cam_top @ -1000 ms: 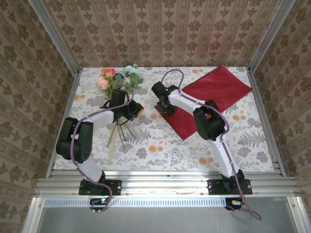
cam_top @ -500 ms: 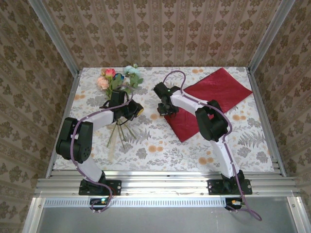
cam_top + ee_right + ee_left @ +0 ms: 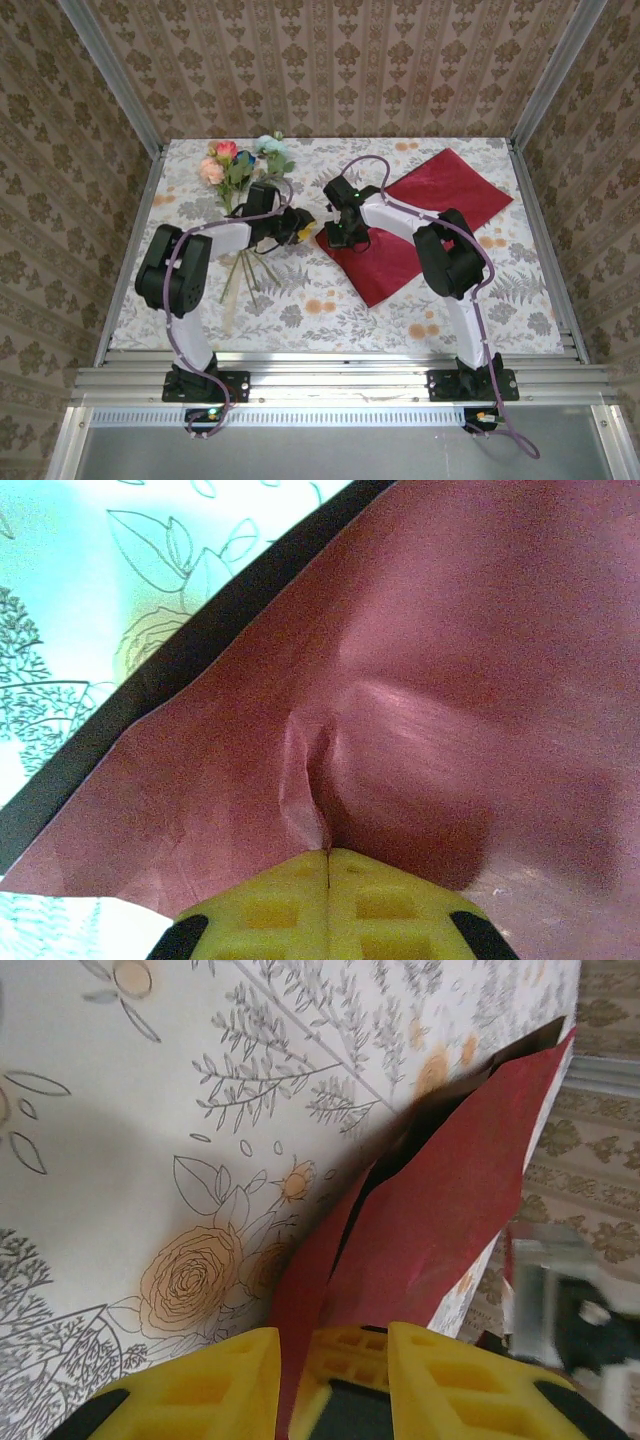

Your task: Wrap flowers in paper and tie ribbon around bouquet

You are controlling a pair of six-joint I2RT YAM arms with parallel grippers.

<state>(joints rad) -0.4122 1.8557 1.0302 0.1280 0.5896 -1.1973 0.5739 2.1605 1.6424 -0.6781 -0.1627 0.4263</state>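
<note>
The red paper [image 3: 440, 185] lies at the back right of the table, its near-left part lifted. My right gripper [image 3: 340, 236] is shut on a pinched fold of the paper [image 3: 450, 680], with both fingers [image 3: 328, 858] pressed together. My left gripper [image 3: 300, 225] sits just left of it. Its yellow jaws [image 3: 335, 1345] stand apart, with the raised edge of the paper [image 3: 440, 1200] running between them. The flowers [image 3: 240, 162] lie at the back left, their stems [image 3: 246, 272] trailing toward the front. A pale ribbon-like strip [image 3: 228, 305] lies beside the stems.
The floral tablecloth [image 3: 330, 300] covers the whole table. Patterned walls and metal posts [image 3: 530, 90] close in the back and sides. The left arm's elbow [image 3: 170, 275] stands over the front left, and the right arm's elbow [image 3: 450, 262] over the front right.
The left gripper swung right from the stems to the paper's corner and its jaws parted. The right gripper shut on the paper and drew its near-left part up and slightly left.
</note>
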